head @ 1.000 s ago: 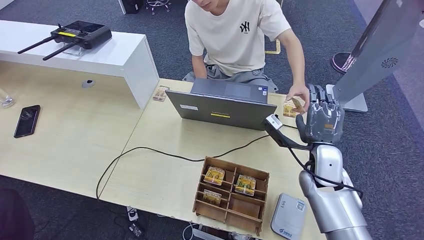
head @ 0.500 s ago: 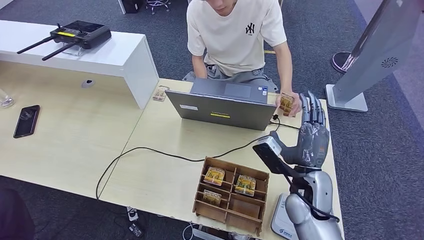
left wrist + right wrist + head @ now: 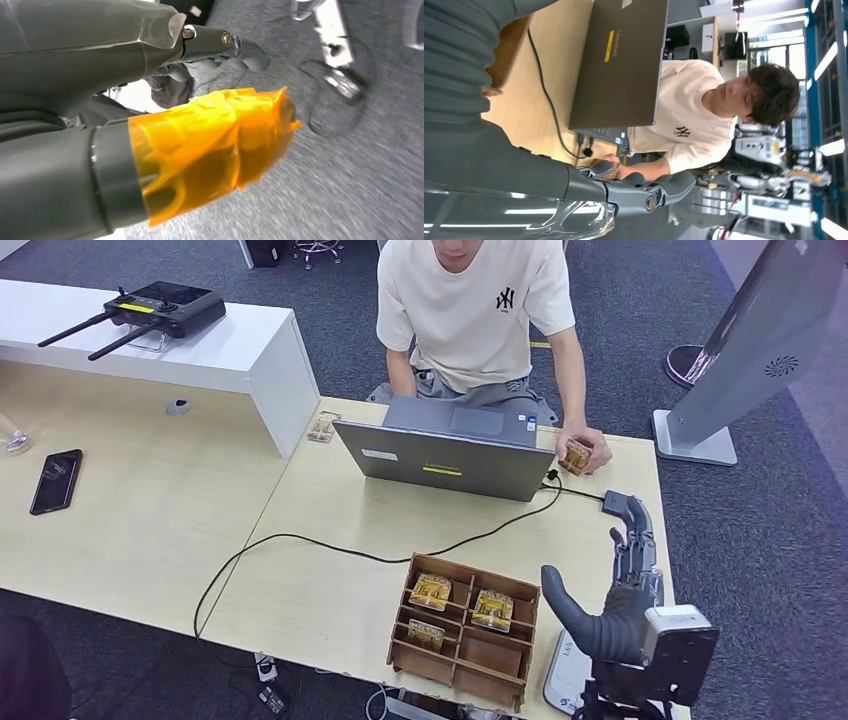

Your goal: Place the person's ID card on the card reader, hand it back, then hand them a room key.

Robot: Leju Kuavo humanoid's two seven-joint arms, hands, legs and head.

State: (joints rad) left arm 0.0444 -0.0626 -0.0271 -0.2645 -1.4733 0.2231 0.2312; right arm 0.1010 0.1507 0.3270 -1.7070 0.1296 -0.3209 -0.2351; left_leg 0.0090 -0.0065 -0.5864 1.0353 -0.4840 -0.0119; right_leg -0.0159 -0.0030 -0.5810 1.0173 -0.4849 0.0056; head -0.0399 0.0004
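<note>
Right hand [image 3: 620, 580] hovers over counter's [image 3: 330, 580] near-right edge, fingers spread, nothing in it. Left hand [image 3: 150, 115] hangs over grey floor, grip can't tell. Laptop [image 3: 440, 455] sits btwn robot and person. Wooden tray [image 3: 462, 650] holds room keys [image 3: 430, 592]. Card reader [image 3: 566, 670] just beside tray. ID card [image 3: 576, 456] in person's hand [image 3: 590, 445].

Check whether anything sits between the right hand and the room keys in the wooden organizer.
Part of the card reader does. The right hand hangs over the table edge, beside the wooden organizer; bare tabletop and part of the card reader lie between it and the room keys.
</note>
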